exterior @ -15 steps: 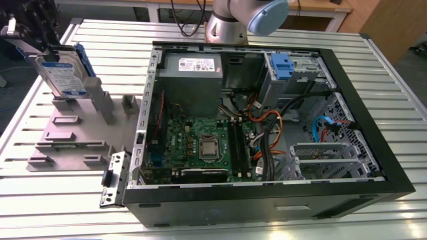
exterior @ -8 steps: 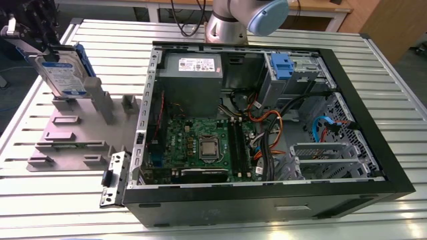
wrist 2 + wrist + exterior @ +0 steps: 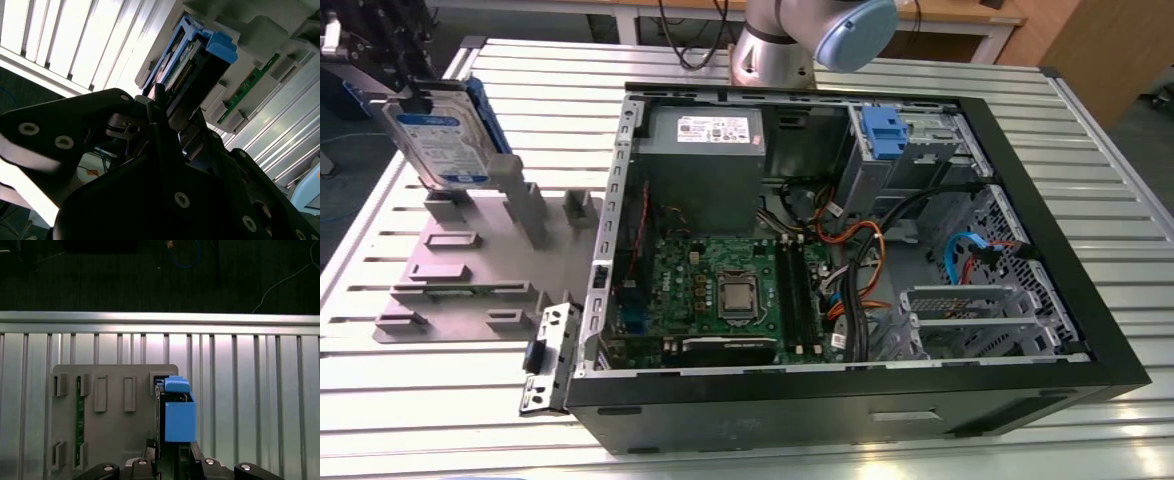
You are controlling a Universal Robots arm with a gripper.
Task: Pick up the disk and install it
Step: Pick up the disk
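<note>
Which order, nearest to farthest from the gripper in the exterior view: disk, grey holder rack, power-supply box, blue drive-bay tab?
From the gripper:
1. disk, in its grip, at the exterior view's left.
2. grey holder rack, on the table just below.
3. power-supply box, inside the open case.
4. blue drive-bay tab, inside the case, further to the exterior view's right.

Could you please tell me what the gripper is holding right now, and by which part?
The gripper holds the disk by its top edge.
</note>
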